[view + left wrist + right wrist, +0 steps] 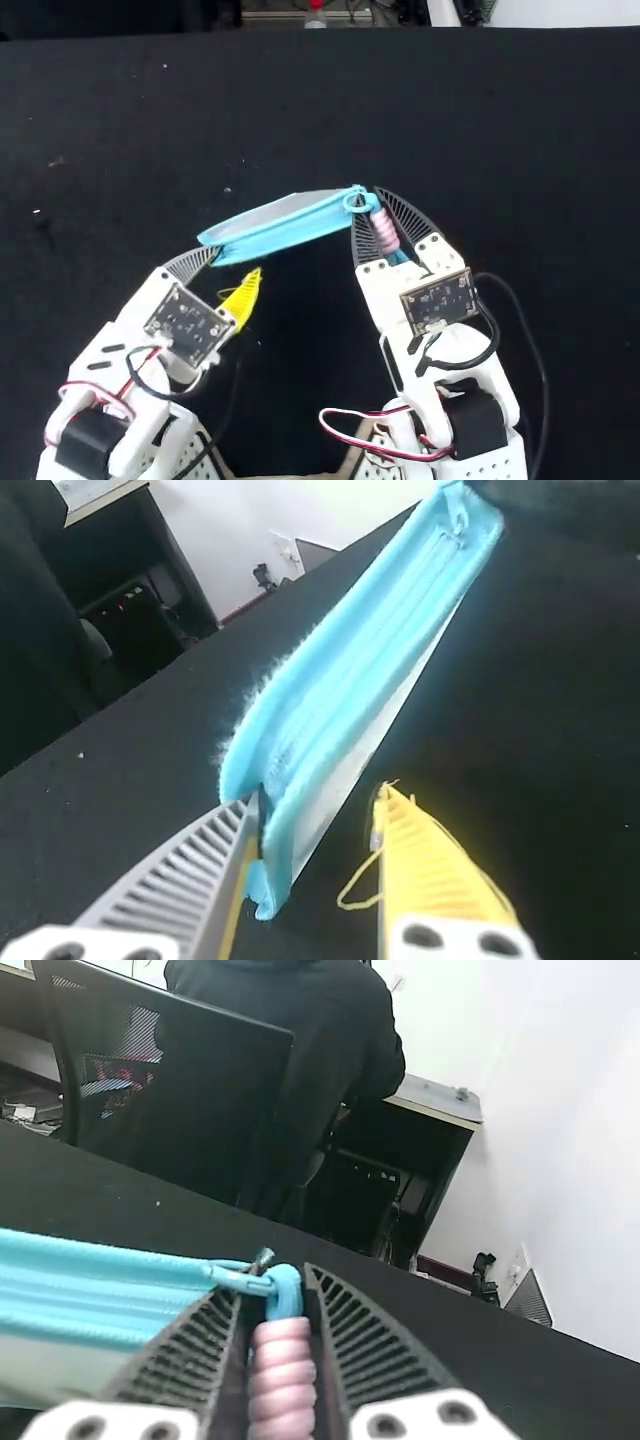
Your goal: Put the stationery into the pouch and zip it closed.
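Right pincer [272,1290] clenches pink ribbed zip-pull [280,1370] of flat light-blue fabric pouch [350,680], presumably to zip; left pincer [318,800], released, straddles opposite end, apparently bracing.

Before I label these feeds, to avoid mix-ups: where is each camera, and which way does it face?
High view: over the table, facing down; both arms.
Left wrist view: on that wrist, along left end effector at pouch.
Right wrist view: on that wrist, along right end effector gripping pink pull.
All share the pouch.
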`<state>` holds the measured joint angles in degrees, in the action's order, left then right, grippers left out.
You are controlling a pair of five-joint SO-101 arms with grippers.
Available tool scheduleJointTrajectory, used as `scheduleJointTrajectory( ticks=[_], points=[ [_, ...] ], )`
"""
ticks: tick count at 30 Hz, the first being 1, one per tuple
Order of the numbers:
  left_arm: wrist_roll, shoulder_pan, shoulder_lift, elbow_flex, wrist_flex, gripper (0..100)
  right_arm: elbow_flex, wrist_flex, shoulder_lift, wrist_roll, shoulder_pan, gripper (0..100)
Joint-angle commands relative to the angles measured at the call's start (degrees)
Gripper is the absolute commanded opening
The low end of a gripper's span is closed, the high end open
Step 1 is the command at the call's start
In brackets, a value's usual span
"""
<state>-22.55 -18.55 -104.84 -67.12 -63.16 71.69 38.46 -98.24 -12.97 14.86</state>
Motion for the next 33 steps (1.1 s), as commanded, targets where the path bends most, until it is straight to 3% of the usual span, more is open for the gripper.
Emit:
scheduleJointTrajectory(
  ticks=[1, 7, 11, 17, 25, 33],
  points=[
    [-0.26, -0.22, 0.35, -1.89, 3.6, 19, -1.54, 0.18, -0.4, 0.26, 0.62, 1.2],
    [-0.09, 0.57, 0.35, 0.22, 1.14, 17, -1.54, 0.18, -0.4, 0.26, 0.62, 1.2],
    [0.0, 1.36, 0.26, 2.15, -0.09, 2, -1.63, 0.18, -0.48, 0.35, 0.62, 1.2],
    [4.31, 1.63, 0.26, 1.71, 0.44, 3, -1.63, 0.18, -0.84, 0.18, -0.26, 1.2],
    [4.4, 8.75, 0.26, 2.24, -0.09, 3, -2.42, -0.26, -0.48, 0.09, -4.57, 1.2],
    [4.4, 9.36, 0.26, 2.24, -0.26, 3, -2.07, -1.41, -0.4, 0.09, -4.66, 1.2]
  ],
)
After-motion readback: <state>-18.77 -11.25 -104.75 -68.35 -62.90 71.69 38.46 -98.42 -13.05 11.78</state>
